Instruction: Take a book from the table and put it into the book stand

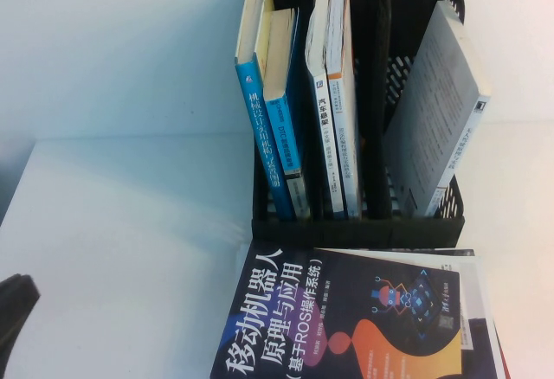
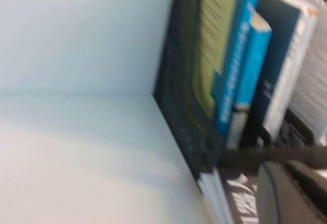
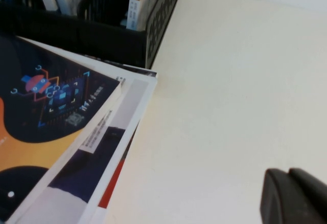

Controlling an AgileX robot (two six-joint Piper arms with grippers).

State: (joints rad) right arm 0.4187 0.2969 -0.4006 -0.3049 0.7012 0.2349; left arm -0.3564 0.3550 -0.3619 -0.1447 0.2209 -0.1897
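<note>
Dark plastic is all that shows of either hand. The left gripper [image 2: 291, 193] hangs well above the table's left near edge, well to the left of the stand, and whether it is open I cannot tell. The right gripper [image 3: 294, 196] hangs over bare white table [image 3: 230, 81] to the right of the books, holding nothing; how its tips stand is likewise unclear.

Nearest them lies the ROS textbook [image 1: 346, 318], flat, glossy dark cover up, on top of a second, white-edged book [image 1: 472, 310], both touching the stand's front wall. It looks thick and fairly heavy, stiff along the spine but with a slick cover; I would take it by a free edge that overhangs, pinching cover and pages together.

Beyond, the black book stand [image 1: 355, 228] holds upright books: two blue-spined ones [image 1: 268, 137] in the left slot, two white-spined ones [image 1: 333, 111] in the next, and a grey book [image 1: 437, 111] leaning in the right slot.
</note>
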